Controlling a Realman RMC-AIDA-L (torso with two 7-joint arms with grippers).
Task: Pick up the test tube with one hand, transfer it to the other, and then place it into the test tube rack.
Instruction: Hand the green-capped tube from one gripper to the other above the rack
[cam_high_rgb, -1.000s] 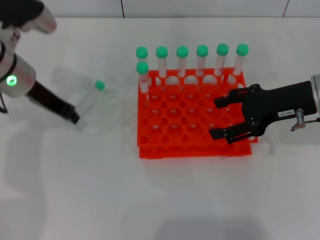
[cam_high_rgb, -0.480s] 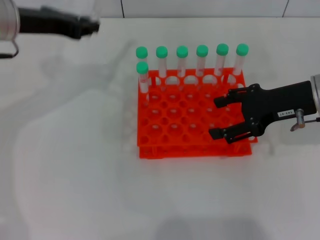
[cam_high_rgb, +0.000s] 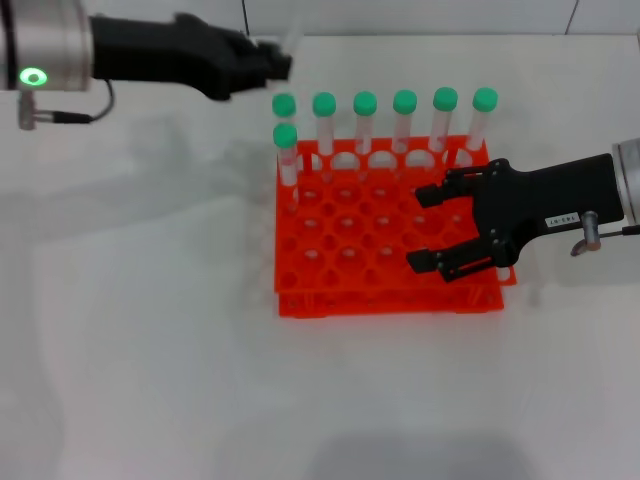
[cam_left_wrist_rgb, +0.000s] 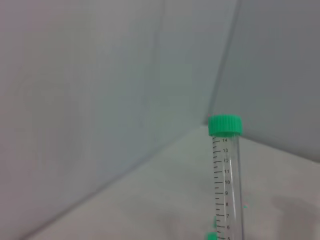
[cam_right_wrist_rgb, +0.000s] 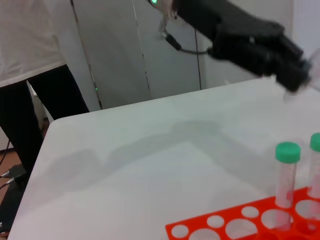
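tube aloft in the left claw, behind the rack's left end

the test tube (cam_left_wrist_rgb: 226, 175) stands upright in the left wrist view, green cap on top, graduations showing; in the head view only a faint clear streak shows at the tip of the left claw (cam_high_rgb: 262, 62), which is closed on it above the far worktop (cam_high_rgb: 150, 350). the test tube rack (cam_high_rgb: 385, 240) holds seven green-capped tubes (cam_high_rgb: 364, 125), six in the back row and one in front at the left end. right claw (cam_high_rgb: 435, 225) hangs spread wide over the rack's right front part.
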